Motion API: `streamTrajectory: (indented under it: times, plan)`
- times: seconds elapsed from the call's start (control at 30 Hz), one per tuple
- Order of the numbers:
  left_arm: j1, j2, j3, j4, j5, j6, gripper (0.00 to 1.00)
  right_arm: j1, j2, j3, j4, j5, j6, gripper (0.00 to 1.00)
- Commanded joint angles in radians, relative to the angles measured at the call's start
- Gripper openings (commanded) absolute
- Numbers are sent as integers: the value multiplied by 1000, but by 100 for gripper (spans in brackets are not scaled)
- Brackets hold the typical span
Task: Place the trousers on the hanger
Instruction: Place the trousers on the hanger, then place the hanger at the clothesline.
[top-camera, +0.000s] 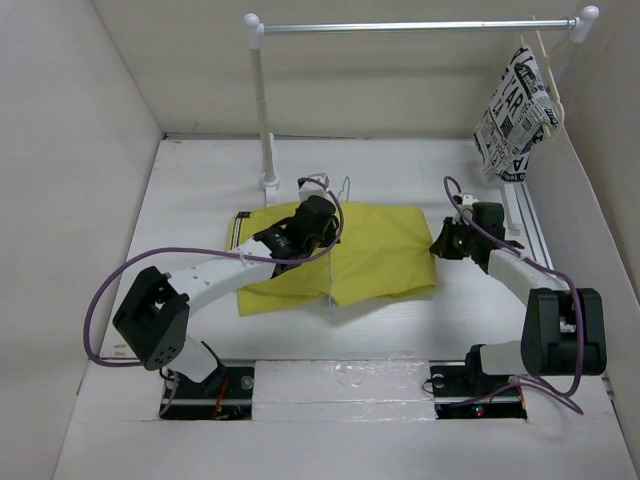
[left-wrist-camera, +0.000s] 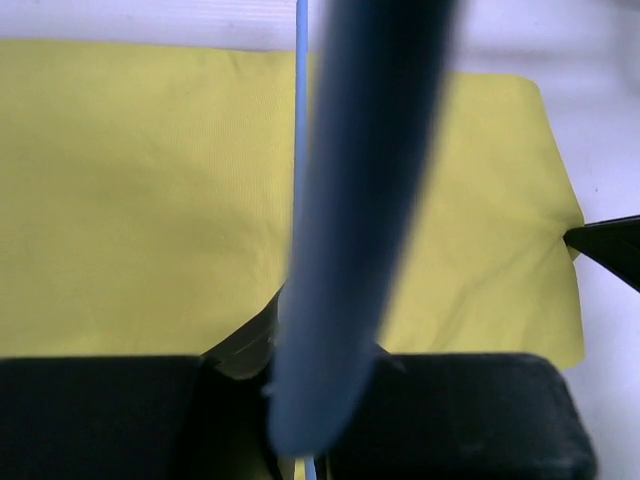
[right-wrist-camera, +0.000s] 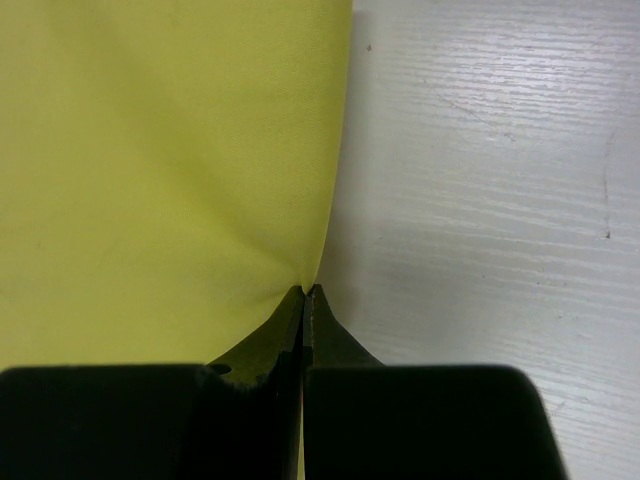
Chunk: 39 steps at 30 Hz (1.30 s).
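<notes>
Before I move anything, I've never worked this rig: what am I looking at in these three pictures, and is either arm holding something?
You have two robot arms bolted at the near edge of a table. The wide picture looks down from above and behind them; the other two come from a camera on each wrist. Yellow trousers lie flat on the table, a light-blue hanger across them. The right end effector is closed, pinching the trousers' right edge. The left end effector hangs over the hanger, but a blurred bluish bar hides its tips, so I cannot tell whether it grips. A rack at the back carries a printed cloth.
</notes>
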Motion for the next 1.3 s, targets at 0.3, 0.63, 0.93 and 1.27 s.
streamTrajectory:
  times: [0.3, 0.63, 0.93, 1.27]
  plan:
    - [2, -31, 367, -132, -4, 63, 0, 197, -170, 393, -318, 74, -63, 68]
    - [2, 2, 465, -147, 26, 41, 0, 629, -306, 362, 34, 93, 290, 73]
    - [2, -19, 494, -165, 61, 32, 0, 652, -114, 358, 218, -24, 329, 67]
    - [45, -21, 551, -195, 126, 4, 0, 681, -77, 262, 528, -87, 523, 3]
